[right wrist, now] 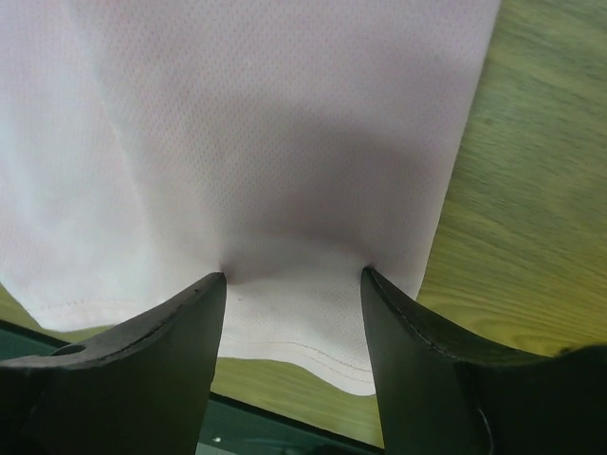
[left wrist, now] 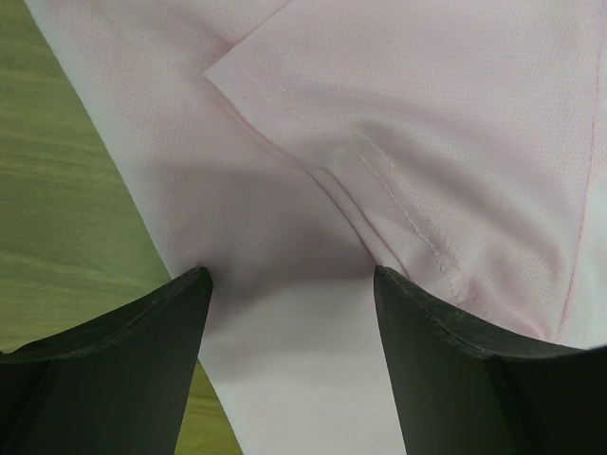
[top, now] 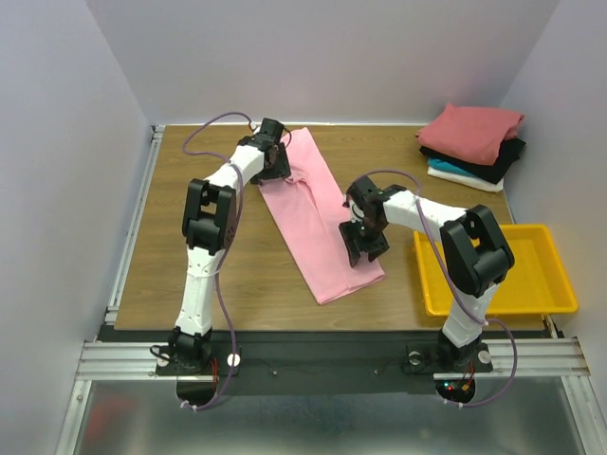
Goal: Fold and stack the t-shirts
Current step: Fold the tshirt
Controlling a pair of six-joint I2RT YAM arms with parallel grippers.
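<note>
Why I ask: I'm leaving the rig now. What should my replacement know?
Left pincer: open, over the pink t-shirt at its far, sleeve end.
Right pincer: open, over its near hem.
It lies folded into a long strip; the folded stack of other t-shirts sits far right.
Done: lengthwise folds.
Left to do: fold the strip shorter, stack it.

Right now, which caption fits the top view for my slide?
Left gripper and right gripper, open, on a folded pink t-shirt; shirt stack and yellow tray at right.
</note>
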